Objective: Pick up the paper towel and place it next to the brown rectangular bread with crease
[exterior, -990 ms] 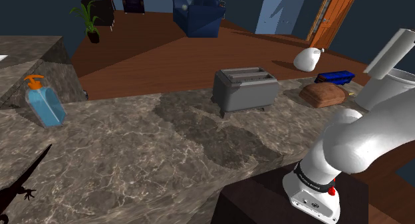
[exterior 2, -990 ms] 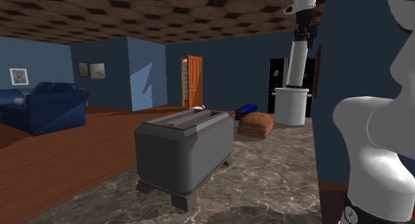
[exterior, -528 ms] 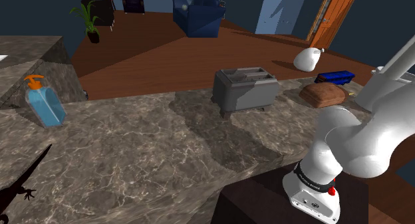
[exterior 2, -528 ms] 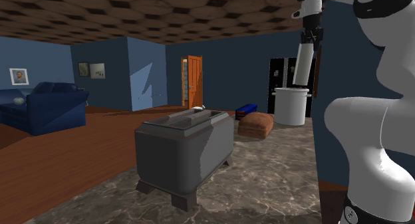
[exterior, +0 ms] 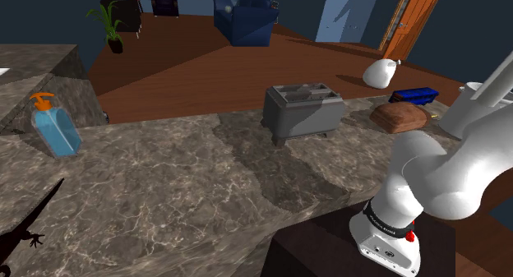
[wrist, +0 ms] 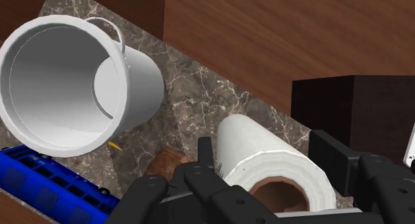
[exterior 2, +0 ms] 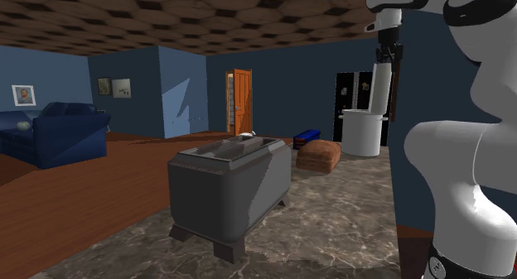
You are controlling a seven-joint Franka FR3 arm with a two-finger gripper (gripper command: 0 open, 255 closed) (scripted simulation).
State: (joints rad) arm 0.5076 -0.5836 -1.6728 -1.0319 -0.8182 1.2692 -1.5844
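Paper towel [wrist: 266,166], a white roll with a brown core, sits clamped between the black jaws, one finger [wrist: 206,156] pressed to each side. In the second exterior view the roll [exterior 2: 382,87] hangs upright in the air under the white arm, its lower end level with the rim of a white pot [exterior 2: 363,132].

Straight below the jaws, a piece of the brown bread [wrist: 166,166] peeks out beside the roll on the marbled surface [wrist: 193,90]. Just beside it lies a blue toy bus, and the white pot [wrist: 143,76] with a thin handle stands close by. A dark box [wrist: 352,103] stands beside the surface, over the wooden floor [wrist: 266,30].

Farther along the surface in the shoulder view, the bread [exterior: 399,117] lies in front of the blue toy bus. A grey toaster [exterior: 302,111] stands apart from them toward that view's left. Well beyond it, near the left edge, stands a blue soap dispenser [exterior: 53,126] with an orange pump.

Past the surface, a blue armchair [exterior: 244,19] and a potted plant [exterior: 111,25] stand on the floor at the far side of the room.
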